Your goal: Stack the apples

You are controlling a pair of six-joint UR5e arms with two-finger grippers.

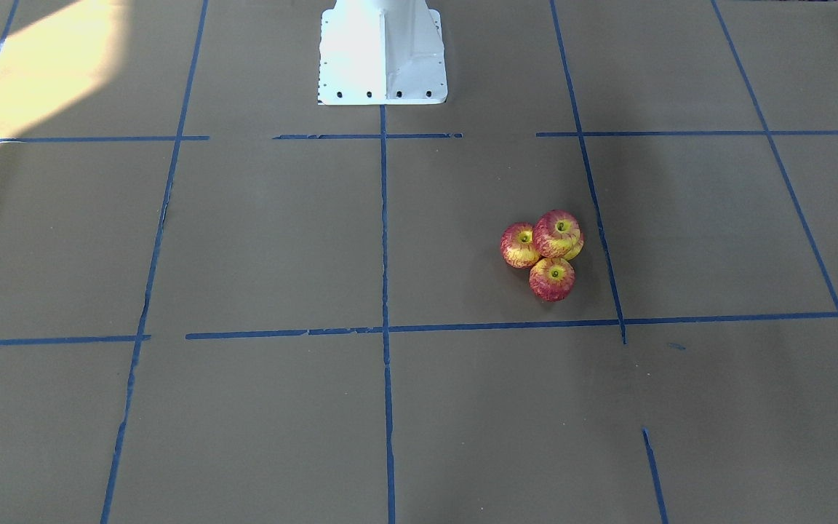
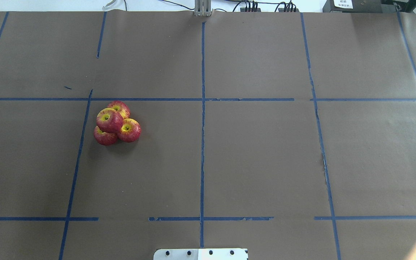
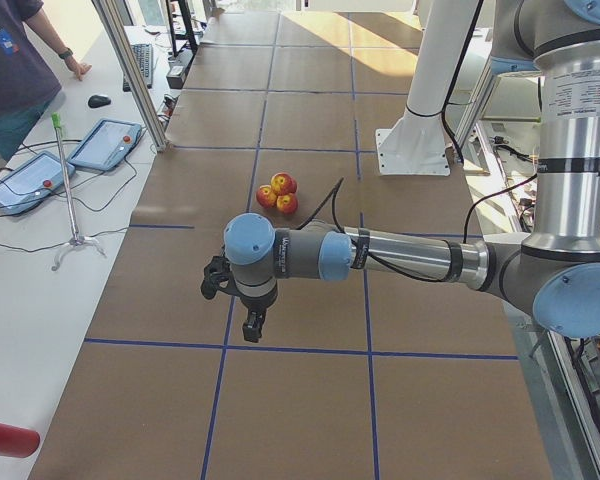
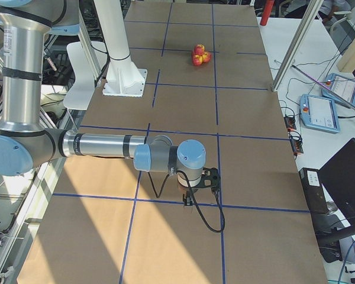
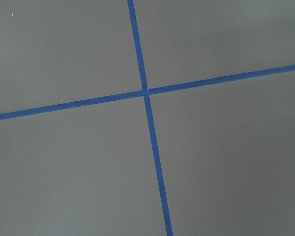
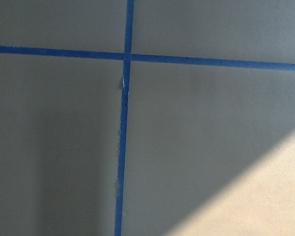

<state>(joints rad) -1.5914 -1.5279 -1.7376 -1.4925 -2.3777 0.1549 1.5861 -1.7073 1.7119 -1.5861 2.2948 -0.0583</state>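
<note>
Four apples, red streaked with yellow, sit in a tight cluster on the brown table. Three rest on the table and touch. One apple (image 2: 109,120) sits on top of them, stem dimple up; in the front-facing view it is the upper apple (image 1: 557,233). The cluster also shows in the left side view (image 3: 278,192) and small and far in the right side view (image 4: 199,54). My left gripper (image 3: 235,300) hangs above the table far from the apples. My right gripper (image 4: 200,186) is at the opposite end of the table. I cannot tell whether either is open or shut. Both wrist views show only paper and tape.
Blue tape lines (image 2: 203,108) divide the brown paper into squares. The white robot base (image 1: 382,54) stands at the table's robot-side edge. A person, tablets (image 3: 105,143) and a thin stand are at the white bench beyond the far edge. A sunlit patch (image 1: 41,65) lies on the paper.
</note>
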